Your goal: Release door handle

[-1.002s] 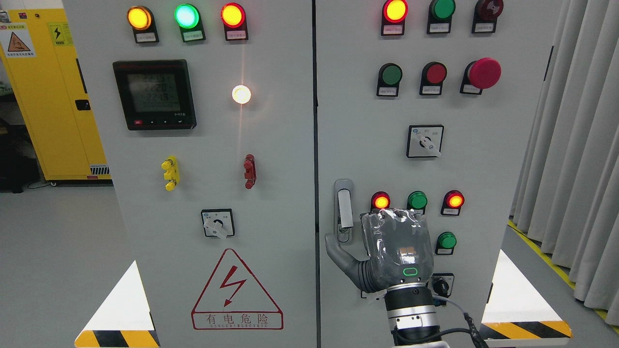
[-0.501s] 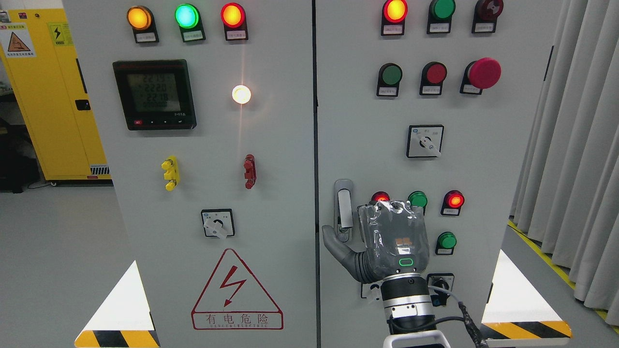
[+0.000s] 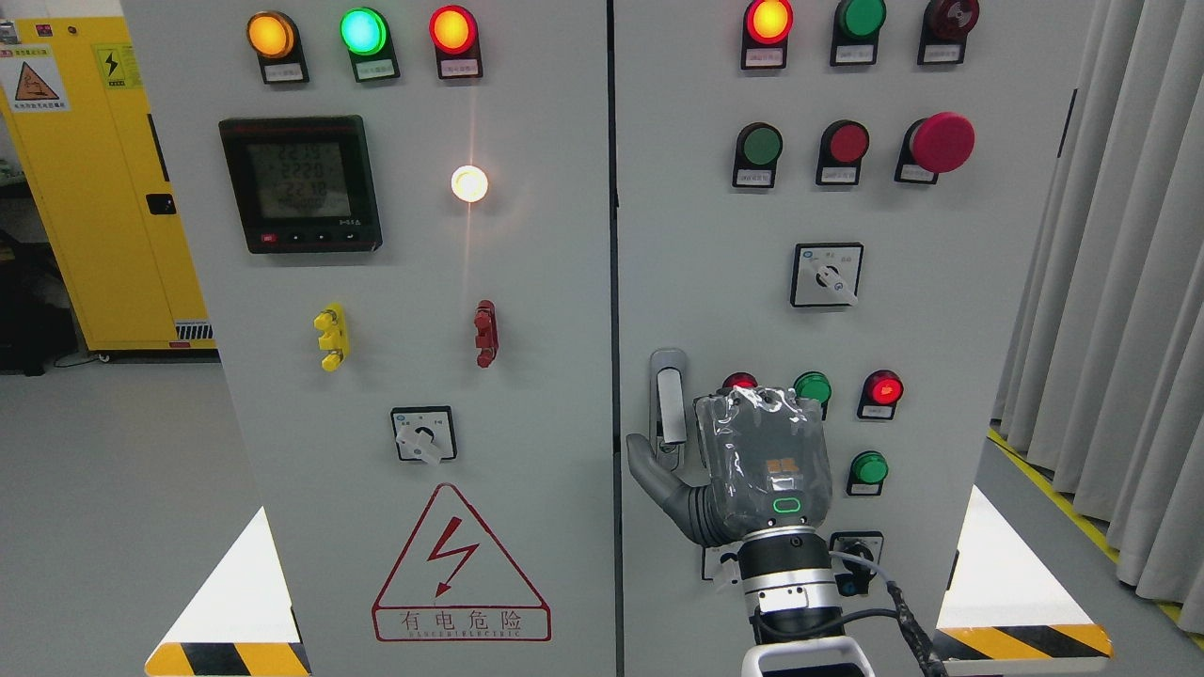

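We're holding our right robot hand [image 3: 743,465] upright just beside the door handle [image 3: 669,406], thumb sticking out underneath it, fingers relaxed, gripping nothing.

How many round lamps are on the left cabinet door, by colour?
amber lamp: 1
green lamp: 1
red lamp: 1
white lamp: 1
Total: 4
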